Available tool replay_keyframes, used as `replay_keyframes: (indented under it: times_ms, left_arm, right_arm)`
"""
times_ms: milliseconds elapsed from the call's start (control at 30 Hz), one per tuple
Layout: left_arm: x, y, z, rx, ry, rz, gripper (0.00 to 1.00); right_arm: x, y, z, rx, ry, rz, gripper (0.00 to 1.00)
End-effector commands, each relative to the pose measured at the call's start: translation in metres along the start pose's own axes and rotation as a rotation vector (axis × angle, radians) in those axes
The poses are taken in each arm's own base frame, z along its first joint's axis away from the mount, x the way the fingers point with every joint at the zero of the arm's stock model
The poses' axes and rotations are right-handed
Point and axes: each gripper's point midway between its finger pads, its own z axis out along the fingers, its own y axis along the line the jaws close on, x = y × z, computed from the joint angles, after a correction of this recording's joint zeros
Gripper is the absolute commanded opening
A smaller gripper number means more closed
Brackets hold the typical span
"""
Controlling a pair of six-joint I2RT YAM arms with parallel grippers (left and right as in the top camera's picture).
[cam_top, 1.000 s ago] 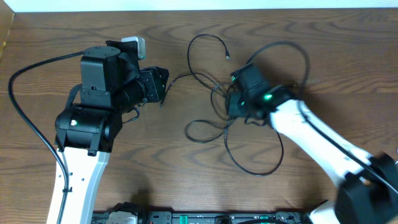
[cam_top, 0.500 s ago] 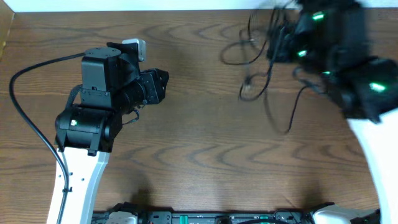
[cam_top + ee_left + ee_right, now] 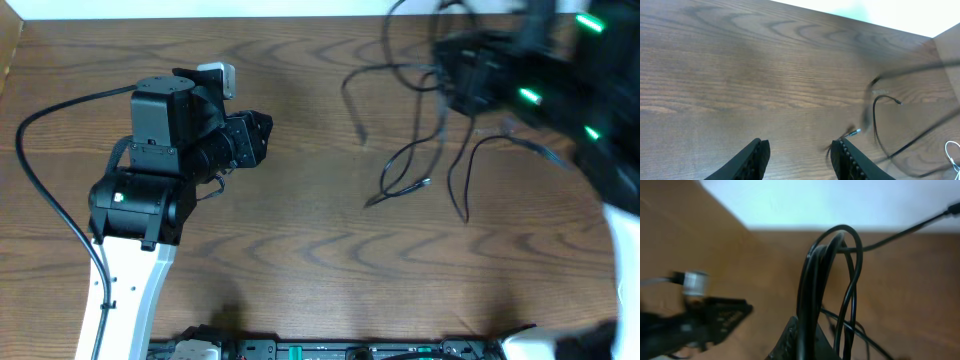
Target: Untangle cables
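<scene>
Wooden table [image 3: 300,250]: right pincer [image 3: 806,339] clenches black cables [image 3: 807,290], left pincer [image 3: 800,150] released.

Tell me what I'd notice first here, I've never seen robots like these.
Most striking is the bunch of black cables, pinched in the right gripper and trailing in loose loops over the wooden table near its far right corner. On the left side, the left gripper has its jaws apart with nothing between them, high over bare wood.
</scene>
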Motion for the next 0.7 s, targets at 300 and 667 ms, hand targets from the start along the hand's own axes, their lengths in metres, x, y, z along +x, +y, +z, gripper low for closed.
replay_keyframes:
  times_ms: [300,667]
  left_arm:
    - [0.000,-0.003,-0.003,0.020,-0.006,0.020,0.45]
    - [-0.001,-0.002,-0.003,0.010,-0.012,0.023,0.45]
  right_arm:
    - [0.056,-0.044,0.116,0.020,0.333,-0.089,0.01]
    - [0.021,0.006,0.083,-0.254,0.159,-0.422,0.30]
